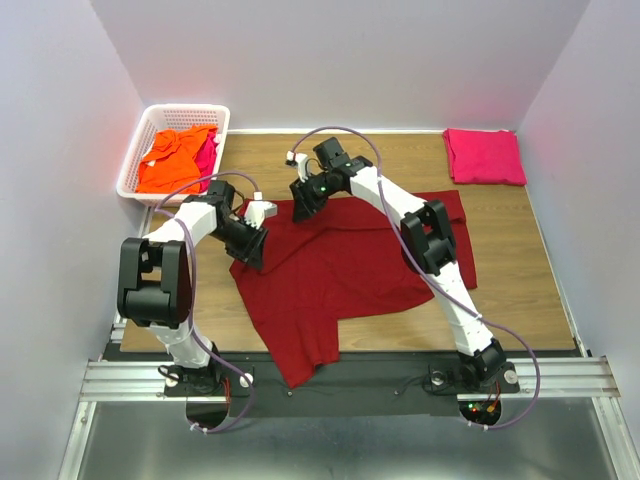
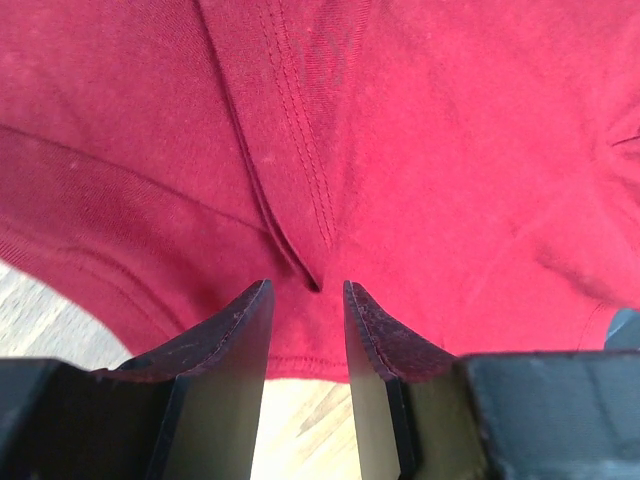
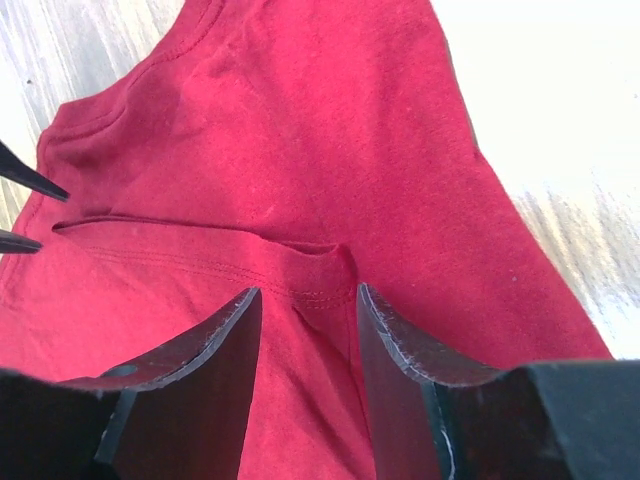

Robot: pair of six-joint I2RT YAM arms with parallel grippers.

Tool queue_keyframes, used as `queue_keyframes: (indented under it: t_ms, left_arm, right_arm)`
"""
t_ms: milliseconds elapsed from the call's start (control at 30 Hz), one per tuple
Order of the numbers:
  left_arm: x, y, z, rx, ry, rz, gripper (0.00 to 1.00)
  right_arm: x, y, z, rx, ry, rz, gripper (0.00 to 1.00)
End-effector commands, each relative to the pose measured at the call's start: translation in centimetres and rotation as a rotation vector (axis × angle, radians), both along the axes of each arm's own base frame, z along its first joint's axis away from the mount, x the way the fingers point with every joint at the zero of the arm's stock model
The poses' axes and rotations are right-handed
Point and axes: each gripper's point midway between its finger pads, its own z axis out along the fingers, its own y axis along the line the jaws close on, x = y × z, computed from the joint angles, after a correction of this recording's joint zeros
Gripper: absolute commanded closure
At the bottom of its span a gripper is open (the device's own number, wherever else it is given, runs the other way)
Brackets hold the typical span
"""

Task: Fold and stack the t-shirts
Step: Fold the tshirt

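On wooden counter point(image 1: 520, 290) between pale walls point(image 1: 350, 60), dark red t-shirt point(image 1: 340, 270) spread rumpled, left tool point(image 2: 305, 288) and right tool point(image 3: 310, 292) both spread over its folds, pinching nothing; pink t-shirt point(image 1: 485, 157) folded far right.

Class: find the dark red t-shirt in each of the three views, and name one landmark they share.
Top external: dark red t-shirt spread across the picture's middle.
Left wrist: the shirt fills nearly the whole picture.
Right wrist: the shirt fills centre and left.
Shared landmark: the wooden table, pale at both wrist views' edges.
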Motion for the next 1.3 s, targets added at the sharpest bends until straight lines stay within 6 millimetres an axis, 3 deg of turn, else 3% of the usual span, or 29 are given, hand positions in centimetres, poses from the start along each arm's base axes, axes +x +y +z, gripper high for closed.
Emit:
queue_keyframes:
  t_ms: [0, 133, 467, 567, 700, 767, 1033, 1267]
  left_arm:
    - [0.4, -0.2, 0.0, 0.0, -0.003, -0.008, 0.54]
    - [0.2, -0.4, -0.3, 0.004, 0.009, -0.023, 0.54]
    - [-0.1, -1.6, -0.9, -0.029, 0.025, -0.052, 0.59]
    - [-0.2, -1.6, -0.7, -0.034, 0.025, -0.057, 0.7]
    - [-0.2, -1.7, 0.0, -0.04, 0.012, -0.058, 0.93]
    - [-0.4, -1.7, 0.8, -0.044, 0.0, -0.065, 1.0]
    - [-0.9, -1.4, 3.9, -0.039, -0.062, -0.08, 1.0]
    - [-1.0, -0.9, 5.2, -0.013, -0.094, -0.084, 1.0]
  right_arm:
    - [-0.1, 1.5, 0.9, 0.041, -0.034, 0.021, 0.51]
    - [-0.5, 1.8, 0.4, 0.041, -0.019, 0.032, 0.51]
    - [-2.1, 1.9, 0.7, 0.072, 0.029, 0.075, 0.61]
    - [-2.3, 1.8, 0.6, 0.072, 0.035, 0.078, 0.71]
    - [-2.4, 1.7, 1.0, 0.072, 0.027, 0.078, 0.98]
    - [-2.5, 1.5, 1.7, 0.077, 0.023, 0.078, 0.99]
    - [-3.1, 0.9, 5.8, 0.114, -0.02, 0.085, 0.99]
    - [-2.8, 0.0, 9.0, 0.153, -0.039, 0.064, 0.99]
